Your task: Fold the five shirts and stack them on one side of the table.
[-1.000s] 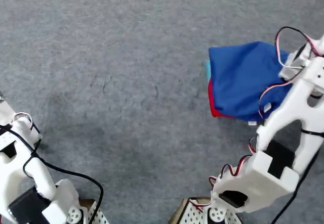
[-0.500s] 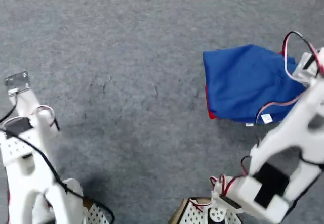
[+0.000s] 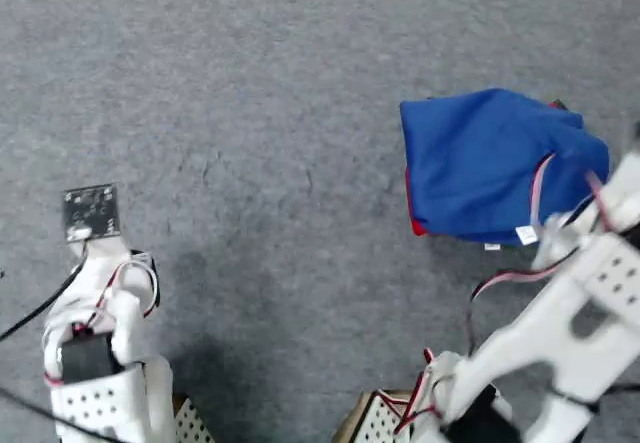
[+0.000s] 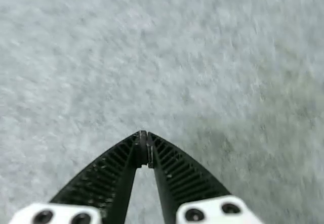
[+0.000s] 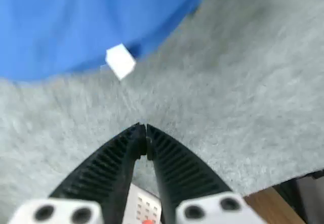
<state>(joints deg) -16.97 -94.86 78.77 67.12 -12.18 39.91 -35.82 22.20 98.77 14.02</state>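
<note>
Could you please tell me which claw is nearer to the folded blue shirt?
Right. The right claw is over the mat just off the edge of the blue shirt; the left claw is over bare mat far across it.

Grey felt-like surface (image 3: 250, 113) spans high view, edge to edge. Faint crease marks (image 3: 205, 173) in nap, left of centre. Folded shirt stack (image 3: 470, 178) lies flat on right half, nearer far side. Blue shirt (image 3: 500, 143) on top. Red layer (image 3: 411, 203) peeks out beneath along stack's left side. Small white tag (image 3: 525, 234) sticks out at blue shirt's near edge, over grey nap.
</note>
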